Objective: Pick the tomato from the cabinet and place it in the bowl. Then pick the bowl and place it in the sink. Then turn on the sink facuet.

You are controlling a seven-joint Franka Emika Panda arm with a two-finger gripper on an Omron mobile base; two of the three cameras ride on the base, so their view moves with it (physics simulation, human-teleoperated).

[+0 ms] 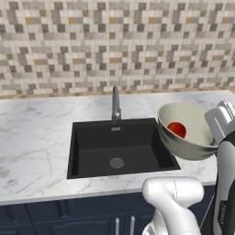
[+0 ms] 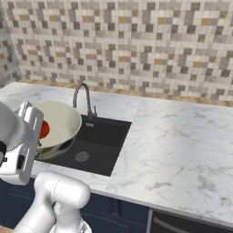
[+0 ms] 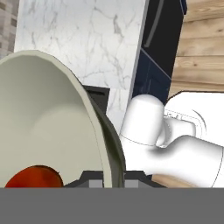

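The tomato (image 1: pixel 177 129) sits low inside the bowl (image 1: pixel 187 131), resting against the creamy inner wall because the bowl is tipped slightly, mouth facing up. That tilt looks like a result of the grip: the bowl is pinched by one part of its rim and hangs off that point, lifted clear of the tabletop (image 1: pixel 36 137). It hovers over the right edge of the black basin, partly above the marble, so the first step reads as done and the carry to the sink as under way. The faucet (image 1: pixel 115 105) stands untouched behind the basin.

The end effector (image 3: pixel 113 178) is closed narrow on the bowl's thin rim; in the hand view one finger sits inside the wall and one outside. With the bowl leaning only slightly, the tomato sits securely inside.
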